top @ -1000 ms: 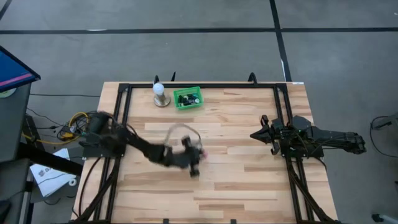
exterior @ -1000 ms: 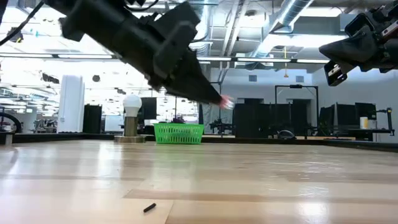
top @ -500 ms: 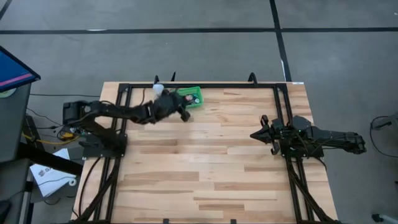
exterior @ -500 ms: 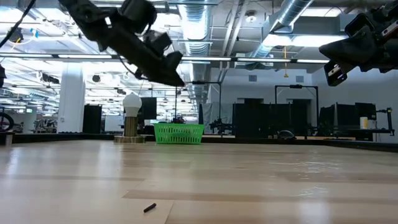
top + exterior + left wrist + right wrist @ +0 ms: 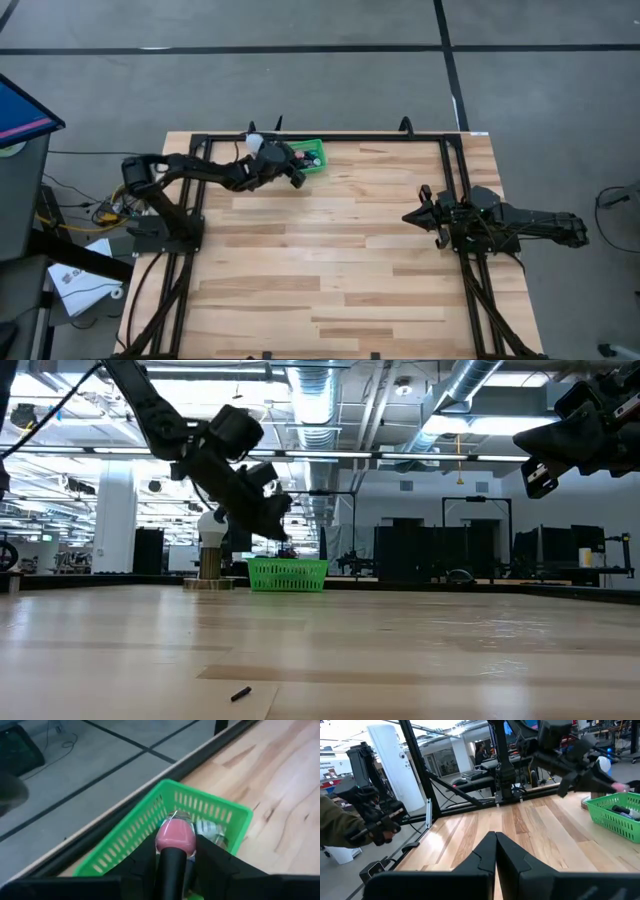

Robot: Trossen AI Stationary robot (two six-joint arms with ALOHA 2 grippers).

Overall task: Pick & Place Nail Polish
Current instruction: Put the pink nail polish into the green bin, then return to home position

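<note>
My left gripper [image 5: 297, 173] is over the green basket [image 5: 305, 158] at the table's far edge, shut on a pink nail polish bottle [image 5: 175, 837] with a dark cap. It also shows in the low view [image 5: 281, 532] and, farther off, in the right wrist view [image 5: 615, 785]. More small bottles [image 5: 208, 828] lie inside the basket. My right gripper [image 5: 408, 216] waits shut and empty at the table's right side, held high [image 5: 530, 476]. My left gripper pinches the bottle's dark cap [image 5: 172, 866] between its two fingers. The fingers slant down from the table's left. The pink body [image 5: 175, 836] sticks out past the fingertips, lifted clear above the inside of the basket.
A white bulb on a round base [image 5: 211, 545] stands just left of the basket, partly behind my left arm. A small dark bit [image 5: 239, 693] lies on the wood near the table's front. A black frame [image 5: 200, 150] runs along the table's far edge and both sides.
My left gripper has carried the pink bottle from the middle of the table toward the far edge, to the green basket. It has then come down closer over the basket. It has stayed shut on the bottle.
</note>
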